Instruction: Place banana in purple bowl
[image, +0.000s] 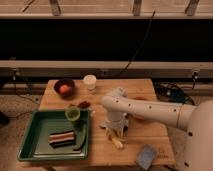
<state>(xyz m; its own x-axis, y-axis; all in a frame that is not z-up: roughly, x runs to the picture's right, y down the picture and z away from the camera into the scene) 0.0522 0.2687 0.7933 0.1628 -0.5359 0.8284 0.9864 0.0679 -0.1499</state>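
Note:
The pale yellow banana lies on the wooden table near the front edge, right of the green tray. My gripper points down right over the banana's upper end, touching or nearly touching it. The dark purple bowl stands at the table's far left corner with a round orange-pink thing inside. It is well away from the gripper, up and to the left.
A green tray at the front left holds a striped block and a dark curved strip. A small green cup sits at the tray's far right corner. A white cup stands at the back. A grey-blue pad lies front right. An orange bowl is mostly hidden behind my arm.

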